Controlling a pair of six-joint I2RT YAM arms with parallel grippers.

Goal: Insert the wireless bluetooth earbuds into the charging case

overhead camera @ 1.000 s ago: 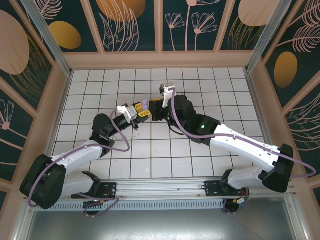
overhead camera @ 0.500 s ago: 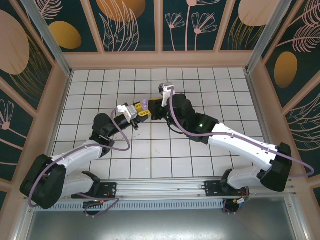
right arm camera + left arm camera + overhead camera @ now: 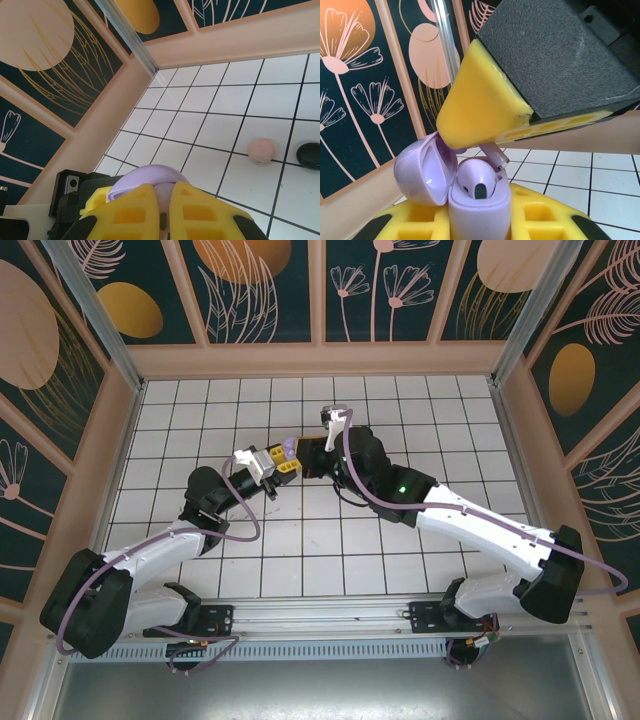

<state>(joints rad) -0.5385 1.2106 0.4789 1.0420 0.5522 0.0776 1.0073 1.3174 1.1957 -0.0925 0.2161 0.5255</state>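
The left hand (image 3: 283,466) is clenched around the lilac charging case (image 3: 479,212), upright between its fingers, with the lid (image 3: 422,170) swung open sideways and one lilac earbud (image 3: 476,179) seated inside. Just above that hand, tip to tip with it, the right hand (image 3: 308,456) is clamped on a second lilac earbud (image 3: 496,154), whose stem pokes out beneath its fingers right over the open case, close to the seated one. Well beyond the right hand, a pink case (image 3: 262,150) and a black case (image 3: 309,155) lie near each other on the tiled bench (image 3: 225,100).
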